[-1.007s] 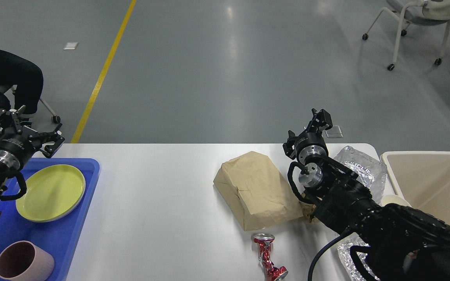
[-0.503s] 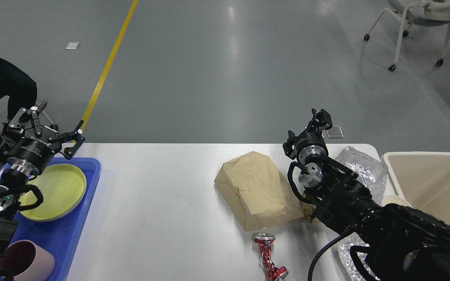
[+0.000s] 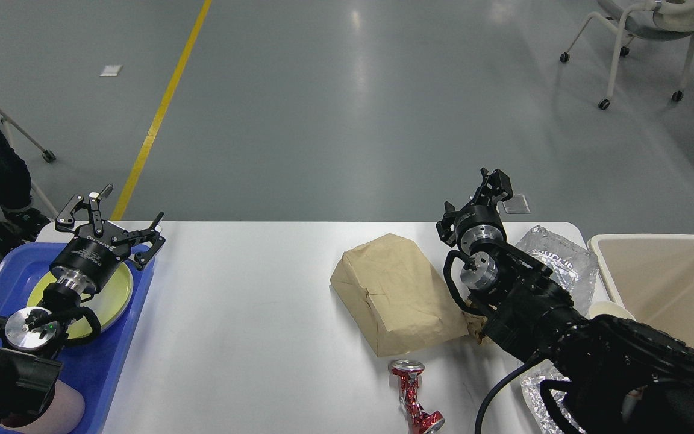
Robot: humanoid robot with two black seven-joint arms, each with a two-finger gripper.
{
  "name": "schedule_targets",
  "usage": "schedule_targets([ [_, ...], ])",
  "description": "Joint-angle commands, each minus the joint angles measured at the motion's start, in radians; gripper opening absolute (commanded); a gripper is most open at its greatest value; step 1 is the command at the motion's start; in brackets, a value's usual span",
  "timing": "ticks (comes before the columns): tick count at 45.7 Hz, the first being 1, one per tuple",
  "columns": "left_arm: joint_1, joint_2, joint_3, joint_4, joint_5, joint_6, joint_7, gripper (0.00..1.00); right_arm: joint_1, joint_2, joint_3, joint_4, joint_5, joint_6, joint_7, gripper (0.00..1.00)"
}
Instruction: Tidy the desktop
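Note:
The white desktop (image 3: 250,337) fills the lower part of the head view. On it lie a brown paper bag (image 3: 395,292), a crushed red can (image 3: 413,401) near the front edge, and crumpled foil (image 3: 558,256) at the back right. My left gripper (image 3: 125,210) hangs open and empty above the back edge of the blue tray (image 3: 121,355), beyond the yellow plate (image 3: 115,288). My right gripper (image 3: 493,182) is raised past the desk's far edge, to the right of the bag. It is dark and seen at an angle, but its two open fingers can be told apart.
A beige bin (image 3: 672,283) stands off the desk's right end. A pink cup (image 3: 67,411) sits in the tray's near corner, partly behind my left arm. More foil (image 3: 531,389) lies under my right arm. A person's legs and chair are far left, and a wheeled chair is at the back right.
My left arm has swung right, carrying its open gripper from the tray's left side to the tray's right edge. The right arm and the desk objects have not moved.

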Motion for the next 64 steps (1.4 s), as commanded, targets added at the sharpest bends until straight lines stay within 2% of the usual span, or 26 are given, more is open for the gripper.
schedule_targets([
  [1, 0.019, -0.010, 0.001, 0.000, 0.001, -0.009, 0.002, 0.96, 0.001, 0.000, 0.000, 0.000, 0.000, 0.000, 0.000, 1.00],
  [7, 0.028, -0.007, 0.001, -0.002, 0.003, -0.009, 0.011, 0.96, 0.001, 0.000, 0.000, 0.000, 0.000, 0.000, 0.000, 1.00],
  [16, 0.031, -0.022, -0.003, -0.002, 0.003, -0.032, -0.052, 0.96, 0.001, 0.000, 0.000, 0.000, 0.000, 0.000, 0.000, 1.00],
  [22, 0.046, -0.030, -0.005, -0.002, 0.001, -0.052, -0.118, 0.96, 0.001, 0.000, 0.000, 0.000, 0.000, 0.000, 0.000, 1.00],
  [26, 0.048, -0.034, -0.002, -0.002, 0.003, -0.060, -0.146, 0.96, 0.001, 0.000, 0.000, 0.000, 0.000, 0.000, 0.000, 1.00],
  [64, 0.048, -0.034, -0.002, -0.002, 0.003, -0.060, -0.146, 0.97, 0.001, 0.000, 0.000, 0.000, 0.000, 0.000, 0.000, 1.00],
])
